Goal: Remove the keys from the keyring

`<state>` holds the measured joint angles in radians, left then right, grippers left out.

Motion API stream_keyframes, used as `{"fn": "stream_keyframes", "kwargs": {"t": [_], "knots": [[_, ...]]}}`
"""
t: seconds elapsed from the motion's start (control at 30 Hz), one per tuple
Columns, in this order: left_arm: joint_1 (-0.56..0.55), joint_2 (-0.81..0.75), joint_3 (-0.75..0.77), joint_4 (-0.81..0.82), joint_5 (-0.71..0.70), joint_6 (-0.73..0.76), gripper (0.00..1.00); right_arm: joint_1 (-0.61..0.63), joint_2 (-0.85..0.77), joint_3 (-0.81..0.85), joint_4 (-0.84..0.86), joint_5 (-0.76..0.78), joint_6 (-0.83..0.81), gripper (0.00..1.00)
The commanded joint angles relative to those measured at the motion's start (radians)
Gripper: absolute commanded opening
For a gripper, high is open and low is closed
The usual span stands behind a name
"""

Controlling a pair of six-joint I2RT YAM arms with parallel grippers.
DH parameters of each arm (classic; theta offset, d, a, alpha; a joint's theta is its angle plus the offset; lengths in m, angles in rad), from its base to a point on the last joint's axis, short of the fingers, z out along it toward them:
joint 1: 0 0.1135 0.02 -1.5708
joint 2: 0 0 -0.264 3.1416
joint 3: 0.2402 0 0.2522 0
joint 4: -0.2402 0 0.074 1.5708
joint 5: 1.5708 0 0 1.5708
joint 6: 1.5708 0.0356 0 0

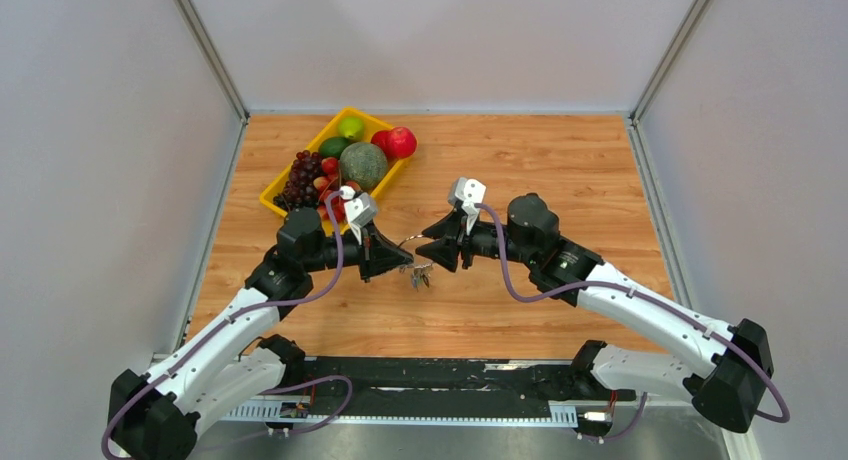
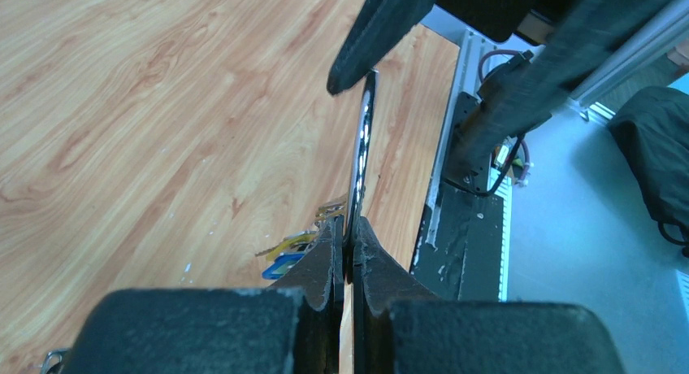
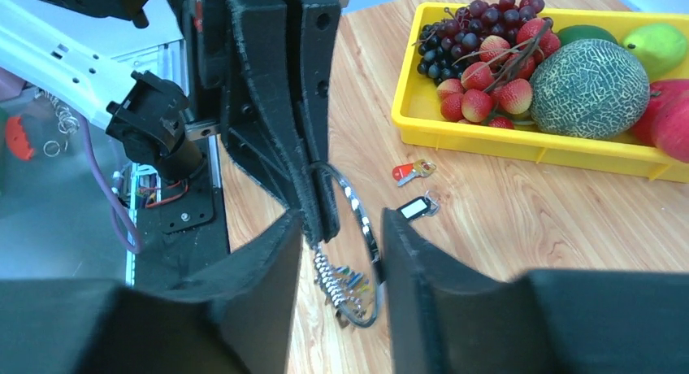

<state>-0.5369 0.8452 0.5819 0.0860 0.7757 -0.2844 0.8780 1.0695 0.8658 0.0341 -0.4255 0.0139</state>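
Observation:
The keyring [image 1: 408,243] is held off the table between my two grippers. My left gripper [image 1: 397,255] is shut on its rim; in the left wrist view [image 2: 349,232] the ring [image 2: 361,146] runs edge-on out from the closed fingertips. The keys [image 1: 420,276] hang in a bunch from the ring's low side, with yellow and blue tags [image 2: 288,256] showing. My right gripper [image 1: 432,252] is open, its jaws [image 3: 341,219] standing either side of the ring [image 3: 361,219], which lies close to the right-hand finger [image 3: 406,252]. The keys [image 3: 345,280] dangle below.
A red-tagged key [image 3: 410,171] and a black-and-white tagged key [image 3: 414,207] lie loose on the wood near the yellow fruit tray [image 3: 520,142], which stands at the back left [image 1: 283,177]. A black mounting rail [image 1: 430,380] runs along the near edge.

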Motion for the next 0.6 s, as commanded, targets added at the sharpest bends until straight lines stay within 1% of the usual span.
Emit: {"fn": "stream_keyframes", "kwargs": {"t": [0.0, 0.03, 0.1, 0.13, 0.2, 0.23, 0.27, 0.3, 0.33, 0.37, 0.43, 0.47, 0.57], "knots": [[-0.005, -0.026, 0.051, 0.073, 0.052, -0.004, 0.0, -0.003, 0.032, 0.053, -0.008, -0.089, -0.034, 0.32], [-0.005, -0.029, 0.048, 0.076, 0.054, -0.004, 0.0, -0.003, 0.036, 0.056, -0.009, -0.09, -0.034, 0.25], [-0.006, -0.039, 0.044, 0.085, 0.053, -0.006, 0.0, -0.004, 0.04, 0.063, -0.014, -0.081, -0.032, 0.04], [-0.006, -0.045, 0.042, 0.088, 0.049, -0.008, 0.0, -0.003, 0.038, 0.066, -0.015, -0.071, -0.03, 0.0], [-0.006, -0.055, 0.037, 0.085, 0.017, -0.019, 0.09, -0.003, 0.025, 0.068, -0.014, -0.05, -0.027, 0.0], [-0.006, -0.064, 0.031, 0.085, -0.014, -0.025, 0.23, -0.003, 0.015, 0.072, -0.013, -0.033, -0.024, 0.0], [-0.005, -0.069, 0.028, 0.087, -0.031, -0.038, 0.34, -0.003, 0.008, 0.076, -0.015, -0.017, -0.021, 0.0], [-0.005, -0.08, 0.013, 0.1, -0.057, -0.045, 0.49, -0.003, -0.002, 0.081, -0.016, 0.0, -0.019, 0.0], [-0.005, -0.088, 0.004, 0.114, -0.064, -0.058, 0.52, -0.003, -0.011, 0.087, -0.018, 0.017, -0.02, 0.0], [-0.006, -0.106, -0.023, 0.15, -0.07, -0.063, 0.58, -0.002, -0.019, 0.094, -0.02, 0.033, -0.019, 0.0], [-0.005, -0.136, -0.066, 0.204, -0.087, -0.078, 0.65, -0.003, -0.031, 0.112, -0.029, 0.057, -0.019, 0.0], [-0.005, -0.148, -0.08, 0.221, -0.097, -0.083, 0.67, -0.004, -0.036, 0.129, -0.03, 0.065, -0.019, 0.0], [-0.005, -0.189, -0.139, 0.283, -0.109, -0.082, 0.7, -0.004, -0.036, 0.174, -0.073, 0.08, -0.022, 0.0]]}}
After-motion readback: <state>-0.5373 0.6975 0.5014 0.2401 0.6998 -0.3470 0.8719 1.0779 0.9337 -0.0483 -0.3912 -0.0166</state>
